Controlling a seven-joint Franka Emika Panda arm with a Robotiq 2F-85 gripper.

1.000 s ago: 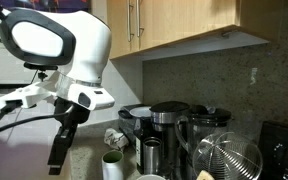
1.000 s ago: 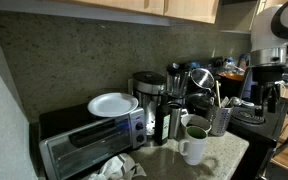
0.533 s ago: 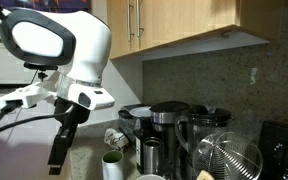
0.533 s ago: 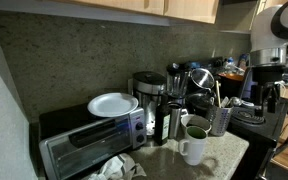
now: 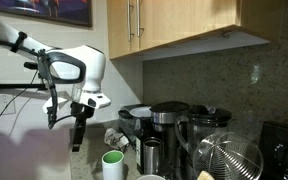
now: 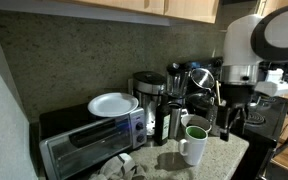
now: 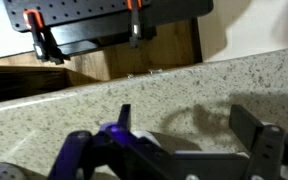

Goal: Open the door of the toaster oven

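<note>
The toaster oven (image 6: 84,143) sits at the lower left of the frame in an exterior view, on the speckled stone countertop (image 6: 224,150) against the backsplash. Its door (image 6: 79,155) is shut, a dark glass panel with silvery trim. A white plate (image 6: 112,104) lies on top of the oven. Just beside it to the right stands a black-and-steel coffee maker (image 6: 150,105), and further right a white mug (image 6: 194,146) with a green inside. Some crumpled white stuff (image 6: 119,167) lies in front of the oven at the bottom edge.

The white arm (image 6: 246,42) fills the upper right of that frame, well apart from the oven, with the mug and coffee maker between them. From the opposite angle, the arm (image 5: 74,70) reaches in from the left and the gripper (image 5: 75,142) hangs down in the air to the left of the mug (image 5: 112,165), touching nothing.

In the wrist view the gripper (image 7: 189,125) looks down on the countertop (image 7: 104,100). Its two dark fingers (image 7: 124,116) stand spread wide with only bare stone between them. Black clamps (image 7: 46,35) with orange tips show along the top edge.
</note>
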